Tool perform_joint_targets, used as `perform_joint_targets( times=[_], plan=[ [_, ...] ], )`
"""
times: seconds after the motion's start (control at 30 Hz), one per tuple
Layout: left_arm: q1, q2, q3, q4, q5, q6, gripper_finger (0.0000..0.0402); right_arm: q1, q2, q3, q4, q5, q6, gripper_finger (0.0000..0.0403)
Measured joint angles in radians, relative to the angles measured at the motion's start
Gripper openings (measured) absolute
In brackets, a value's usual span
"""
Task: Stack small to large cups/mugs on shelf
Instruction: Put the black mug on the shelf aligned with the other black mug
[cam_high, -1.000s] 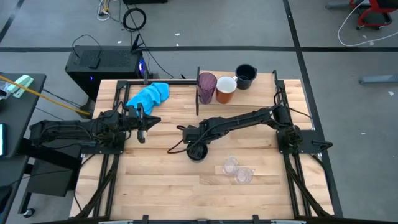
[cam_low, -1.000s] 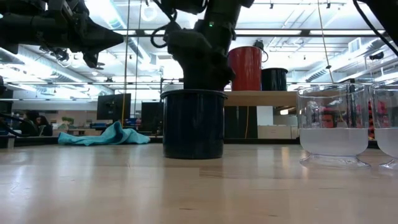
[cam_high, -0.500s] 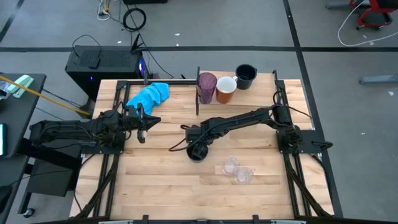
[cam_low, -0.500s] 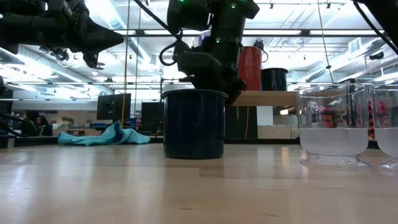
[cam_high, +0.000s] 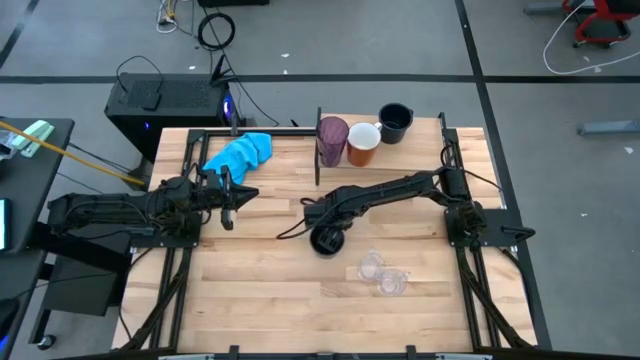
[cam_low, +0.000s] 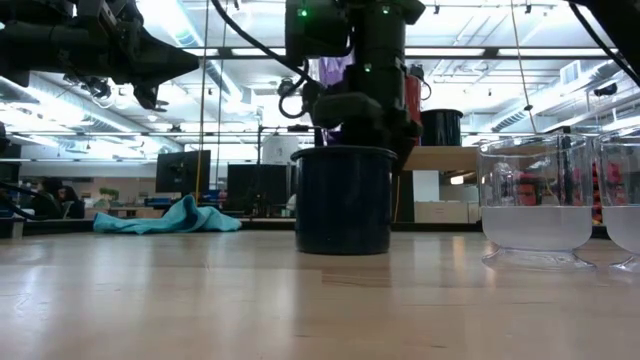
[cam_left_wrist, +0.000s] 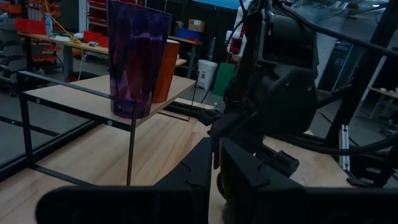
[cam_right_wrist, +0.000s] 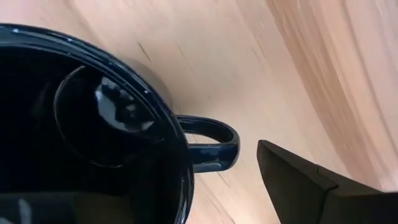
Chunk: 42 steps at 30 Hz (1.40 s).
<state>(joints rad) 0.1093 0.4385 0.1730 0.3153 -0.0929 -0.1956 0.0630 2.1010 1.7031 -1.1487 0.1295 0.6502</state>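
A dark navy mug (cam_high: 325, 242) stands upright on its base on the table; it also shows in the low view (cam_low: 343, 200). My right gripper (cam_high: 321, 226) hangs open right above the mug's mouth (cam_right_wrist: 93, 124). My left gripper (cam_high: 227, 198) is shut and empty, held above the table's left part. The purple tumbler (cam_high: 332, 140), the orange mug (cam_high: 363, 143) and the second navy mug (cam_high: 395, 122) stand on the shelf (cam_high: 415, 155). Two clear cups (cam_high: 372, 267) (cam_high: 391, 283) stand on the table, near and right of the navy mug. My right gripper comes at the navy mug from above, pointing down. One finger (cam_right_wrist: 298, 180) stands outside the mug beside its handle (cam_right_wrist: 214, 146), apart from it. The other finger is hidden against the dark inside; whether it touches the wall I cannot tell. The mug stays upright on the table.
A blue cloth (cam_high: 240, 152) lies at the far left of the table. The shelf's black uprights (cam_left_wrist: 132, 146) stand between my left arm and the cups. Bare wood lies near the front edge (cam_high: 300, 310).
My right gripper has gone toward the table's right edge. The navy mug under it has slid along the table the same way, staying upright and nearing the clear cups.
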Motion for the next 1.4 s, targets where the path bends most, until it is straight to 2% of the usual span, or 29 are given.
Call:
perform_joint_targets(
  times=[0.5,0.93,1.03,1.27,1.4],
  plan=[
    [0.0,0.0,0.0,-0.002,0.0,-0.001,0.0035,-0.006,0.0,0.0,-0.123,0.0,0.014,0.0249],
    [0.0,0.0,0.0,-0.017,0.0,-0.002,0.0033,-0.036,-0.015,-0.011,-0.103,0.002,-0.025,0.0244],
    [0.0,0.0,0.0,-0.023,0.0,-0.002,0.003,-0.036,-0.054,-0.061,-0.063,0.001,-0.018,0.0244],
    [0.0,0.0,0.0,-0.022,0.0,-0.002,0.0037,-0.036,-0.227,-0.29,0.109,0.0,0.09,0.0244],
    [0.0,0.0,0.0,-0.021,0.0,-0.002,0.004,-0.036,-0.323,-0.389,0.128,0.009,0.165,0.0244]
  ],
)
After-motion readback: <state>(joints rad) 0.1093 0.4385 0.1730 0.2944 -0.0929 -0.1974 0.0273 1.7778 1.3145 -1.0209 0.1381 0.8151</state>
